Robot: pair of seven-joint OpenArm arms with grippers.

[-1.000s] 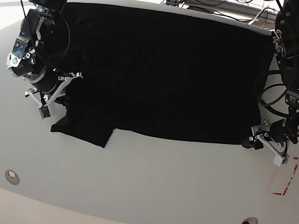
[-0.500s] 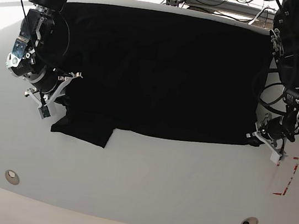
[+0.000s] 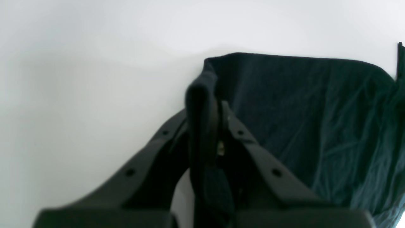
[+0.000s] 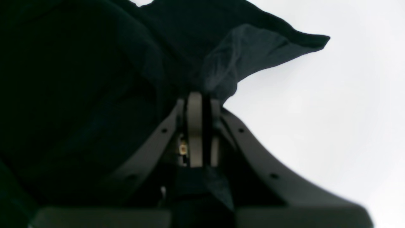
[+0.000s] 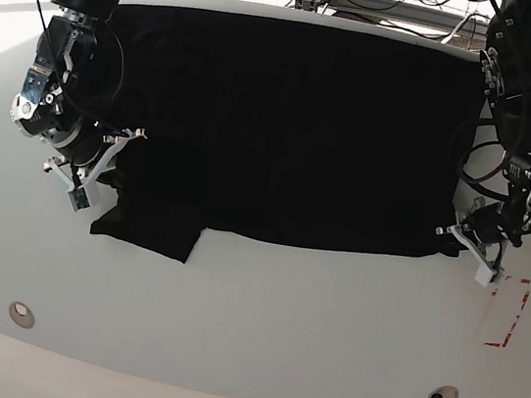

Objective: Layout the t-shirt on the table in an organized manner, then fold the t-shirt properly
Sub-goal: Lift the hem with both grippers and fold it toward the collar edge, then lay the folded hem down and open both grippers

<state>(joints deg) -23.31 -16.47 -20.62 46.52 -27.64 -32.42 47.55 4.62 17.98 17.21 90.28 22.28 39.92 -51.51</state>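
The black t-shirt (image 5: 296, 124) lies spread across the far half of the white table (image 5: 249, 316), one sleeve (image 5: 148, 227) sticking out toward the front at the left. My left gripper (image 5: 457, 241) is shut on the shirt's front right corner; the left wrist view shows cloth (image 3: 202, 104) pinched between the fingers (image 3: 240, 133). My right gripper (image 5: 106, 172) is shut on the shirt's left edge by the sleeve; the right wrist view shows cloth (image 4: 227, 60) bunched at the closed fingertips (image 4: 196, 107). No coloured print shows.
A red-outlined mark (image 5: 508, 317) lies at the right front of the table, just in front of my left gripper. Two round metal fittings (image 5: 22, 313) (image 5: 441, 396) sit near the front edge. Cables lie behind the table's far edge.
My left gripper has closed on the shirt's front right corner and shifted slightly back and left. My right arm has stayed still.
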